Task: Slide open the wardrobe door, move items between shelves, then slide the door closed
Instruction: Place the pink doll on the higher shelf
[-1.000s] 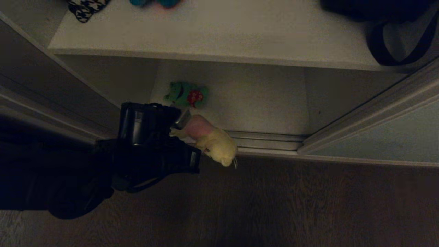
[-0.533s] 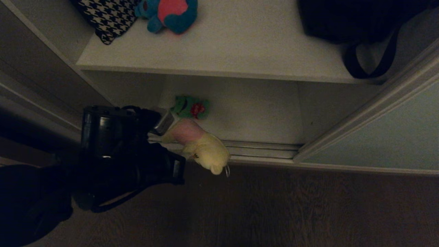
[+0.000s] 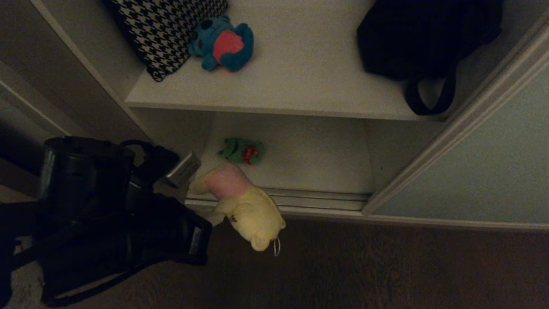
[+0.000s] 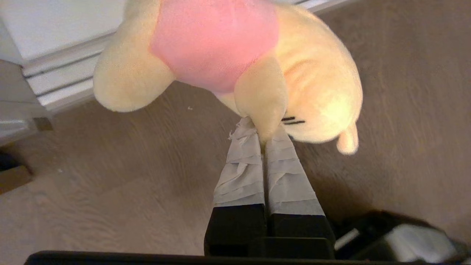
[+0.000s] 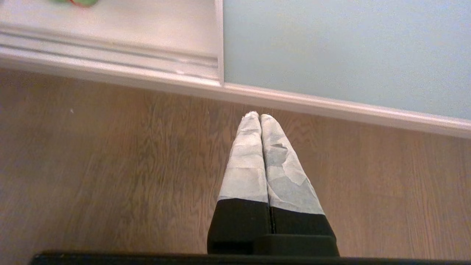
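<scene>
left tool [image 4: 263,138]: clamped on cream-yellow plush [image 4: 257,66], which dangles above wood floor [image 3: 386,266]
right tool [image 5: 259,117]: closed, empty, pointing at floor

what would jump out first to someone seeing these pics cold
The cream-yellow plush toy with a pink patch, dangling over the wooden floor in front of the open wardrobe, pinched by a limb in the left gripper. Next, the blue plush toy with a pink belly on the upper shelf, beside a houndstooth cloth, and the green plush toy on the lower shelf.
</scene>
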